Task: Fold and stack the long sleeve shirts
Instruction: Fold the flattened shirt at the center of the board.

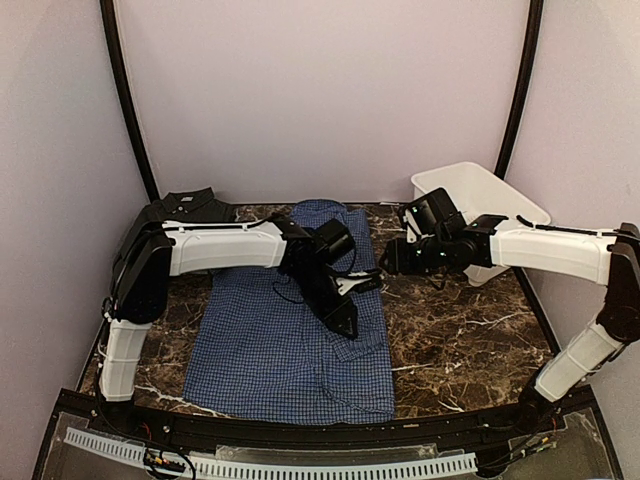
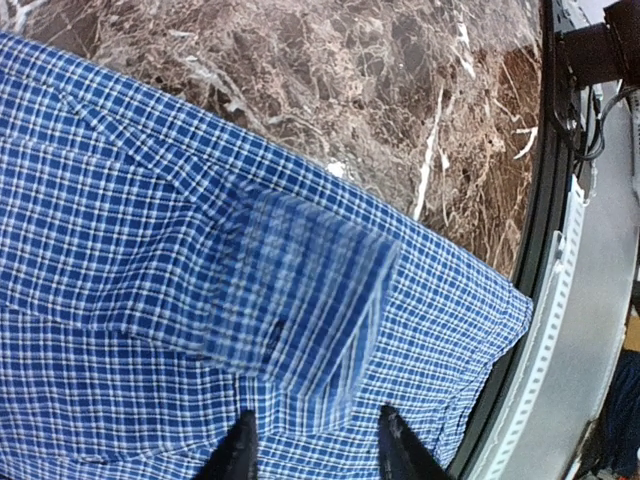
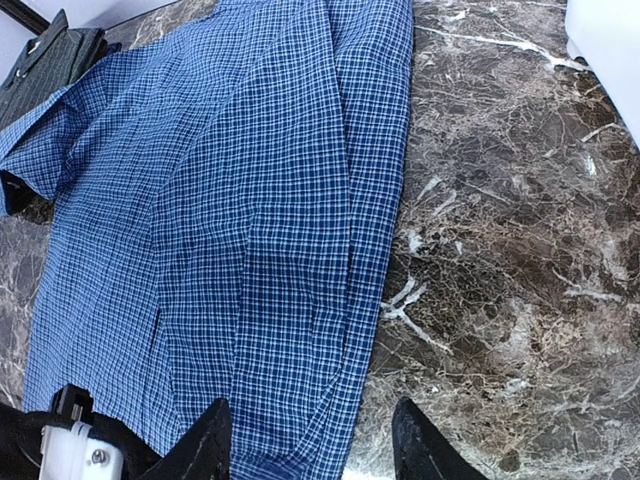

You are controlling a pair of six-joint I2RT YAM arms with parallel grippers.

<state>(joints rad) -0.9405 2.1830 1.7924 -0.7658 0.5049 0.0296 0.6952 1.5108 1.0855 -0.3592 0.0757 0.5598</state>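
On our marble table (image 1: pixel 470 340), the blue check shirt (image 1: pixel 270 350) lies spread flat before both arms, with a dark shirt (image 1: pixel 190 207) at the far left corner. Our left gripper (image 2: pixel 318 445) hangs open and empty over a sleeve cuff (image 2: pixel 300 310). The right gripper (image 3: pixel 312 440) is open and empty by the shirt's edge. We judge the cloth light and limp, best pinched at hems or seams.

The white-and-black jointed left arm (image 1: pixel 225 247) and the matching right arm (image 1: pixel 555 250) have white moulded link covers and black joint housings. A thin black cable (image 1: pixel 288 292) loops at the left wrist. The left gripper (image 2: pixel 315 415) has black tapered fingers (image 2: pixel 240 455).
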